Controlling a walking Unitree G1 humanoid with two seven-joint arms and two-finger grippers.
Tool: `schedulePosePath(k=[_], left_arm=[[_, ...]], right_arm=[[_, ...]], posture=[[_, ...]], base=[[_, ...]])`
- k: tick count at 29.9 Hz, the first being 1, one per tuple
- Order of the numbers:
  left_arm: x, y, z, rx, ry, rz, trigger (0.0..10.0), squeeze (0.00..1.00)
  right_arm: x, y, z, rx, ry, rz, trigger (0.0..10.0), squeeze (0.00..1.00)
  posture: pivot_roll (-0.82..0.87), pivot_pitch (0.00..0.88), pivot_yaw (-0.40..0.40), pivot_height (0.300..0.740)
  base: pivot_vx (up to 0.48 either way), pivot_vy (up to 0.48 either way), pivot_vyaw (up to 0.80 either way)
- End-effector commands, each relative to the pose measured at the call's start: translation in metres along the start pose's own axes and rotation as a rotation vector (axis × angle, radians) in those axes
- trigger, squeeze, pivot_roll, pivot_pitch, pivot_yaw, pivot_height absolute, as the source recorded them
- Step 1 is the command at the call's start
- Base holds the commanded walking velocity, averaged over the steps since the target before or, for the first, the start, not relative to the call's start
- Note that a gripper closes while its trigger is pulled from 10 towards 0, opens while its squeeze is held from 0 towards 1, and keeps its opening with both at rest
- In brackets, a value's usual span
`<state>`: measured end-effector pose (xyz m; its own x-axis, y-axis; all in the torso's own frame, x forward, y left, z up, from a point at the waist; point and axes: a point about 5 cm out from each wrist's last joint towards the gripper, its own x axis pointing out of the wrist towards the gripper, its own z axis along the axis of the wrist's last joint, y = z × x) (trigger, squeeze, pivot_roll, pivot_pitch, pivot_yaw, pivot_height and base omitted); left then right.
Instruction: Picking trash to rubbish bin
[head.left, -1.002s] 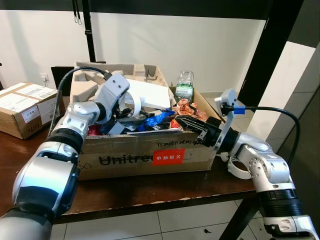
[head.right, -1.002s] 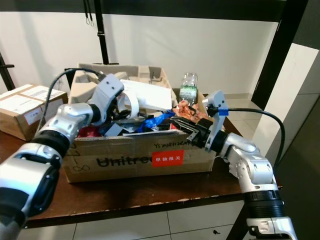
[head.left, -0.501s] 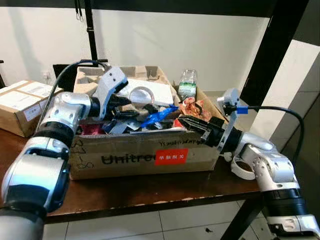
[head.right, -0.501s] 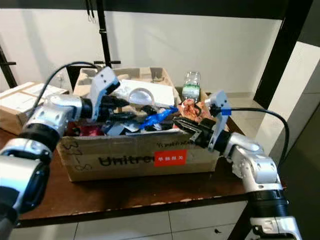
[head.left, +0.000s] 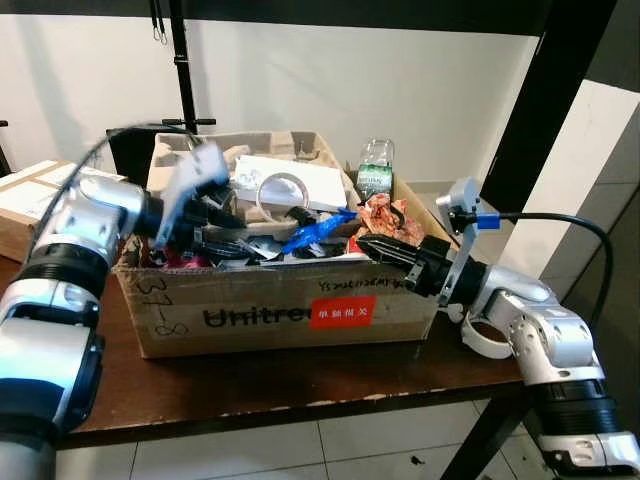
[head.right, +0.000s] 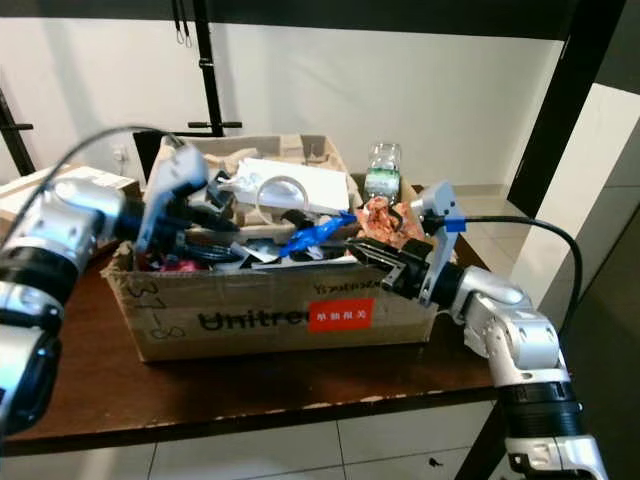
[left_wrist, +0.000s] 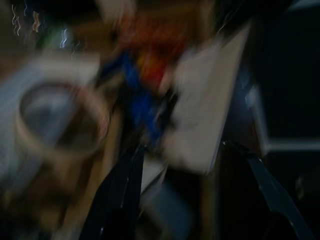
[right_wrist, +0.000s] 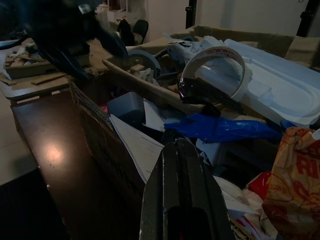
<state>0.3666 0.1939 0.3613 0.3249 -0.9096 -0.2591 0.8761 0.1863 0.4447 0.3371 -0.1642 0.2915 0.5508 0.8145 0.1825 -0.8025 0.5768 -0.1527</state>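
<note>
While the cardboard box (head.left: 285, 300) on the dark table (head.left: 300, 375) is this full, I judge the task well advanced: most of the trash sits inside, heaped above the rim. No separate rubbish bin can be made out; the box seems to serve as one. What is left, as far as I can tell, is the white tape roll on the table to the right of the box.

Contents, largest first: a white foam tray (head.left: 290, 180) at the far side, moulded pulp packing (head.left: 180, 160) at the far left, a roll of tape (head.left: 280, 190) standing on the tray, a blue wrapper (head.left: 318, 235) mid-box, a red and orange snack bag (head.left: 385, 220) at the right, and a clear bottle (head.left: 373, 170) with a green label at the far right corner.

My left fingers (head.left: 215, 225) are over the left part of the box, blurred by motion; in the left wrist view they stand apart, with nothing visibly between them. My right fingers (head.left: 385, 250) reach in over the near right rim, pressed together, with no item seen in them.

Writing: "Unitree" in large black letters on the near box wall, partly covered by a red sticker (head.left: 338, 312) bearing white Chinese characters. Handwritten marks run along the rim and left corner, not legible. Another labelled carton (head.left: 25, 195) stands far left, text too small.
</note>
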Motion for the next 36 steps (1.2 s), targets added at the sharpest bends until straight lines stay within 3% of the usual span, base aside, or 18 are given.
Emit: schedulePosePath(k=[1, 3, 5, 9, 10, 12, 13, 16, 18, 19, 20, 24, 27, 32, 36], left_arm=[[-0.007, -0.005, 0.017, -0.026, -0.162, -0.068, 10.0, 0.0], [-0.006, -0.009, 0.019, -0.046, -0.22, -0.102, 10.0, 0.0], [-0.001, -0.021, 0.016, -0.082, -0.264, -0.165, 10.0, 0.0], [0.016, -0.049, -0.002, -0.149, -0.23, -0.299, 10.0, 0.0], [0.016, -0.049, -0.002, -0.149, -0.23, -0.299, 10.0, 0.0], [0.03, -0.072, -0.018, -0.215, -0.209, -0.391, 10.0, 0.0], [0.03, -0.072, -0.018, -0.215, -0.209, -0.391, 10.0, 0.0], [0.043, -0.101, -0.04, -0.275, -0.131, -0.477, 10.0, 0.0], [0.055, -0.125, -0.065, -0.316, -0.024, -0.514, 10.0, 0.0], [0.055, -0.125, -0.065, -0.316, -0.024, -0.514, 10.0, 0.0], [0.058, -0.135, -0.073, -0.323, 0.022, -0.515, 10.0, 0.0], [0.081, -0.155, -0.115, -0.326, 0.266, -0.325, 10.0, 0.0], [0.085, -0.167, -0.136, -0.368, 0.365, -0.266, 10.0, 0.0], [0.09, -0.201, -0.157, -0.545, 0.392, -0.24, 10.0, 0.0], [0.091, -0.216, -0.165, -0.592, 0.42, -0.235, 10.0, 0.0]], right_arm=[[-0.005, 0.004, 0.003, 0.027, -0.026, 0.028, 10.0, 0.0], [-0.006, 0.008, 0.003, 0.055, -0.036, 0.064, 10.0, 0.0], [-0.012, 0.021, -0.003, 0.086, -0.007, 0.179, 10.0, 0.0], [-0.022, 0.042, -0.012, 0.119, 0.049, 0.328, 10.0, 0.0], [-0.022, 0.042, -0.012, 0.119, 0.049, 0.328, 10.0, 0.0], [-0.025, 0.05, -0.012, 0.158, 0.043, 0.384, 10.0, 0.0], [-0.025, 0.05, -0.012, 0.158, 0.043, 0.384, 10.0, 0.0], [-0.029, 0.059, -0.017, 0.205, 0.06, 0.442, 10.0, 0.0], [-0.032, 0.07, -0.039, 0.201, 0.208, 0.475, 10.0, 0.0], [-0.032, 0.07, -0.039, 0.201, 0.208, 0.475, 10.0, 0.0], [-0.034, 0.075, -0.049, 0.195, 0.268, 0.487, 10.0, 0.0], [-0.036, 0.08, -0.091, 0.226, 0.429, 0.423, 10.0, 0.0], [-0.039, 0.084, -0.115, 0.235, 0.526, 0.389, 10.0, 0.0], [-0.051, 0.097, -0.149, 0.304, 0.644, 0.386, 10.0, 0.0], [-0.059, 0.103, -0.166, 0.327, 0.71, 0.38, 10.0, 0.0]], posture=[[-0.07, 0.111, -0.023, 0.74], [-0.07, 0.112, -0.022, 0.74], [-0.07, 0.115, -0.022, 0.74], [-0.07, 0.12, -0.022, 0.74], [-0.07, 0.12, -0.022, 0.74], [-0.06, 0.124, -0.022, 0.74], [-0.06, 0.124, -0.022, 0.74], [-0.07, 0.126, -0.02, 0.74], [-0.07, 0.128, -0.02, 0.74], [-0.07, 0.128, -0.02, 0.74], [-0.07, 0.129, -0.018, 0.74], [-0.07, 0.132, -0.019, 0.74], [-0.07, 0.132, -0.019, 0.74], [-0.07, 0.137, -0.02, 0.74], [-0.07, 0.138, -0.021, 0.74]], base=[[0.0, 0.0, 0.0], [0.0, 0.0, 0.0], [0.0, 0.0, 0.0], [0.0, 0.0, 0.0], [0.0, 0.0, 0.0], [0.0, 0.0, 0.0], [0.0, 0.0, 0.0], [0.0, 0.0, 0.0], [0.0, 0.0, 0.0], [0.0, 0.0, 0.0], [0.0, 0.0, 0.0], [0.0, 0.0, 0.0], [0.0, 0.0, 0.0], [0.0, 0.0, 0.0], [0.0, 0.0, 0.0]])
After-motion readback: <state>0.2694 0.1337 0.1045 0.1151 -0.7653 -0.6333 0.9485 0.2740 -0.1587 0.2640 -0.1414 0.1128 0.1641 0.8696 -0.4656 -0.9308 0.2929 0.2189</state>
